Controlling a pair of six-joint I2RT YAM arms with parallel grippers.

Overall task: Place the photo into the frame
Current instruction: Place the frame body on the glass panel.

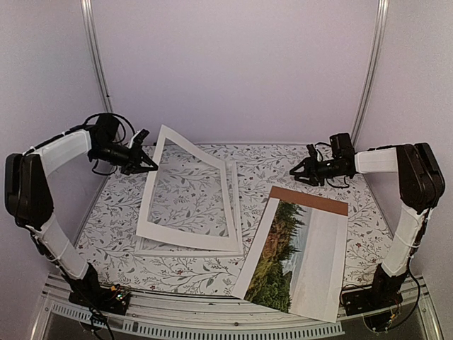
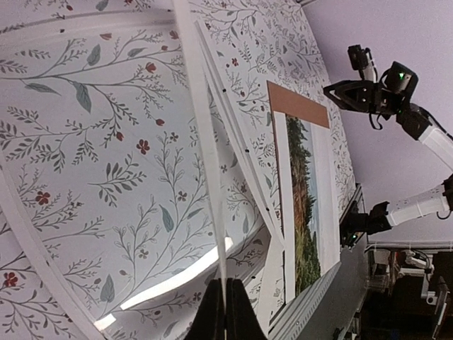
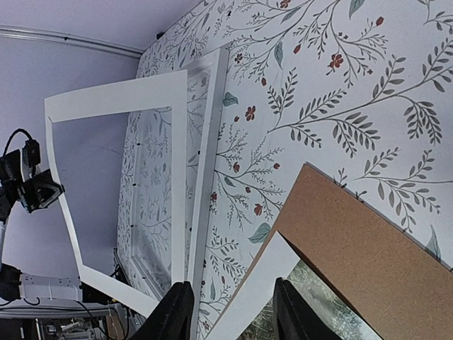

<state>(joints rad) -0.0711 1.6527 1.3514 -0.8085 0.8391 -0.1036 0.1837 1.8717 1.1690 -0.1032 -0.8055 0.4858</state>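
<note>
Left pincer [image 1: 152, 166] pinches the tilted white mat [image 1: 185, 236] above the frame [image 1: 191, 251] lying on the desk [image 1: 120, 212]; right pincer [image 1: 294, 173] hangs part-open, empty; photo [image 1: 283, 255] lies on the brown board [image 1: 311, 200], near right.

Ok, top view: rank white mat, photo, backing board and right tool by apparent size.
1. white mat and photo: about alike, mat tilted up, so unranked.
2. backing board, only a strip showing.
3. right tool.

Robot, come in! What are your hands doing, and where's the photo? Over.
Left gripper shut on white mat, far edge tilted up. Right gripper open, empty. Photo on backing board, outside frame. Mat over frame opening.
</note>
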